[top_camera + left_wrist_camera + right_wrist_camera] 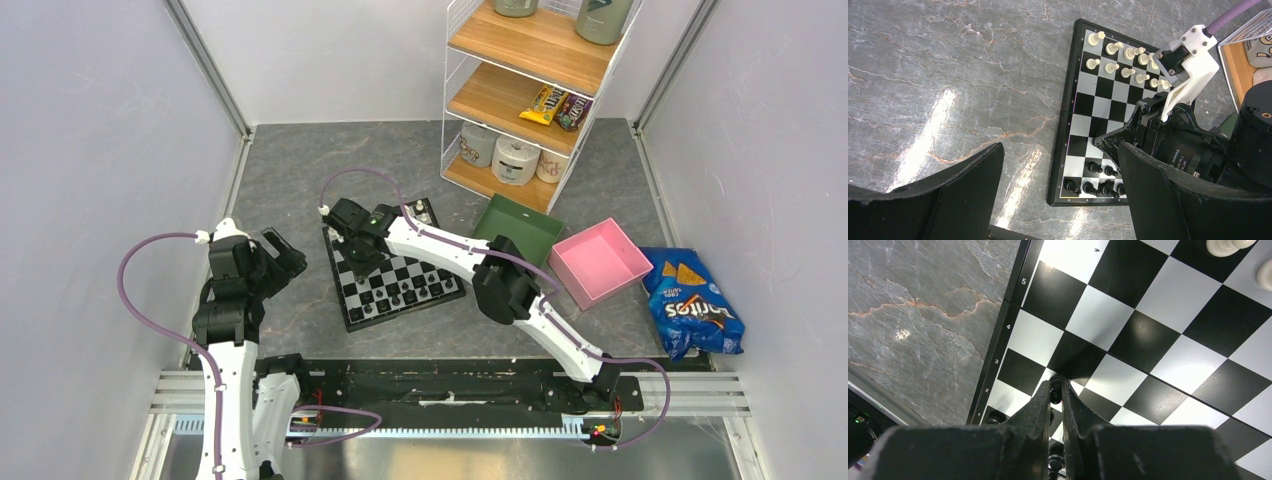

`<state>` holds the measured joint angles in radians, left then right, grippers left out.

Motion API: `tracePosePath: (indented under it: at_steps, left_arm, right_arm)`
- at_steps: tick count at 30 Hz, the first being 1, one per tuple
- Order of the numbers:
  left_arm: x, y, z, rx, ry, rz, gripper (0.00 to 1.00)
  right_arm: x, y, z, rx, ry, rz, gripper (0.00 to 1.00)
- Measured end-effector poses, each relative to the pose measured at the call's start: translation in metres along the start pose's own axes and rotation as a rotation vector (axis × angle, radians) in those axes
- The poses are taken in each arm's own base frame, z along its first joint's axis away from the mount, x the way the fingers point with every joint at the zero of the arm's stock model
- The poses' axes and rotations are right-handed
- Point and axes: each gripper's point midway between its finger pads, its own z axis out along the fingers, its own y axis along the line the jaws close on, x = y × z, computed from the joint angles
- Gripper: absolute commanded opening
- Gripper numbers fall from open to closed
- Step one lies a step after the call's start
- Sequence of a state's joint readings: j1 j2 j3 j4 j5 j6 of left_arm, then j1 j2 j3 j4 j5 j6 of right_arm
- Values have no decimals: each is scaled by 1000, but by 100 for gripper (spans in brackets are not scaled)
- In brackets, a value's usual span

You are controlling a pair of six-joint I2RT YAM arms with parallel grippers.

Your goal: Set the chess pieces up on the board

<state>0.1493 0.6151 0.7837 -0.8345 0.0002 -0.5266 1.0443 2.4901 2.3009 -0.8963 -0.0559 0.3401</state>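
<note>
Middle of the grey marbled table (290, 170): the board (390, 275), lying flat and turned a little askew. Along its far end, cream-white pieces (1120, 62) upright in two rows; along its near end, black pieces (1096, 181) upright, clustered in the last two rows. Between the two camps, bare chequered squares. Reaching in from the right and low over the near-left part of the board, the right gripper (1055, 386), fingers pressed almost together and pinching a small black piece (1054, 396) by its rounded top, close to the numbered left border. More black pieces just nearer than those fingertips, partly hidden beneath them. Contact between pinched piece and board: impossible to tell. Left of the board, above bare table and well apart from every piece, the left gripper (285, 252), fingers spread wide, holding nothing. Right of the board, a green tray (522, 235) just beside the far-right corner, then a pink tray (598, 265), then a blue crisp bag (693, 308) near the right wall. Right behind the green tray, a white wire shelf (520, 45) with wooden boards.
</note>
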Motion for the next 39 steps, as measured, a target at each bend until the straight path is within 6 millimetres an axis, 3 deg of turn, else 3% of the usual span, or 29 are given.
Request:
tracePosePath:
  at_steps: [7, 21, 29, 39]
  left_arm:
    - [0, 0, 0, 0, 0, 0, 91]
    - [0, 0, 0, 0, 0, 0, 91]
    - [0, 0, 0, 0, 0, 0, 91]
    - [0, 0, 0, 0, 0, 0, 91]
  right_arm:
    - [3, 7, 1, -21, 6, -6, 16]
    - [26, 39, -2, -75, 35, -40, 15]
    - [26, 43, -2, -86, 30, -29, 16]
    - [26, 44, -2, -88, 30, -26, 30]
